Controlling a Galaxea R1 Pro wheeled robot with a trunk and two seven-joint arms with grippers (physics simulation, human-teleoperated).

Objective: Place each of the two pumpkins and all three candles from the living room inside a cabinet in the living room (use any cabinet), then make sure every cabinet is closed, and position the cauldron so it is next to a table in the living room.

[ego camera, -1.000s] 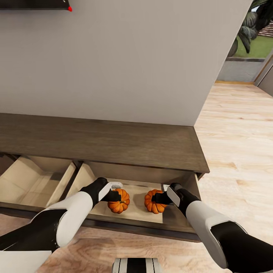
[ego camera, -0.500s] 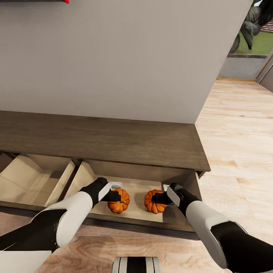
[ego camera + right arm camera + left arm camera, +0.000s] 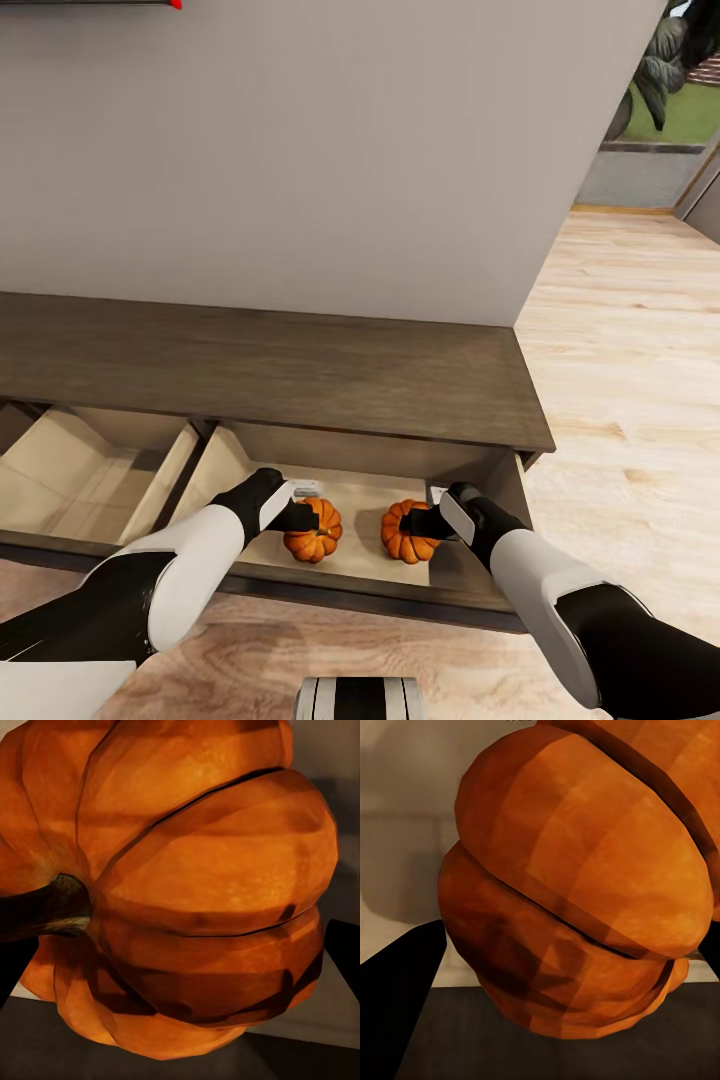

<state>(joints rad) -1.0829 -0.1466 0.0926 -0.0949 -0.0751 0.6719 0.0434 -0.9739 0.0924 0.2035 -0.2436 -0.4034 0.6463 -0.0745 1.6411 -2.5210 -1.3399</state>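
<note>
Both my grippers, left and right, clamp ribbed orange pumpkins over the pale drawer; careless release could roll them together.

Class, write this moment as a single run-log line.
left gripper: shut on left pumpkin | right gripper: shut on right pumpkin | both inside open cabinet drawer | candles: not placed
</note>
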